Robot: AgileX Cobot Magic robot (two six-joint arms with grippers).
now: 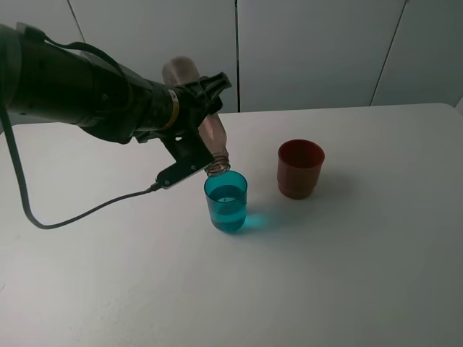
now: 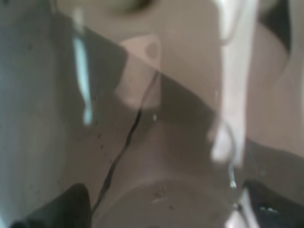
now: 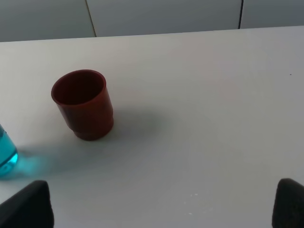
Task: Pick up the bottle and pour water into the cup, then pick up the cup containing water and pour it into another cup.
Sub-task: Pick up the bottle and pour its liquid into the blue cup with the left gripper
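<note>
My left claw [image 1: 201, 123], clamped around the bottle [image 1: 214, 144], tips it neck-down. Its long axis slants from the claw to the mouth, which is just over the rim of the teal cup [image 1: 226, 202], standing partly filled below the claw on the bench [image 1: 362, 289]. The red-brown cup [image 1: 300, 168] stands beyond, ahead of my right claw [image 3: 161, 211], which is spread wide and empty.

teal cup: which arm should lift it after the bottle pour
Right, probably. The left claw is shut on the tilted bottle over the teal cup; the right claw is open and empty, with that cup in view.
</note>
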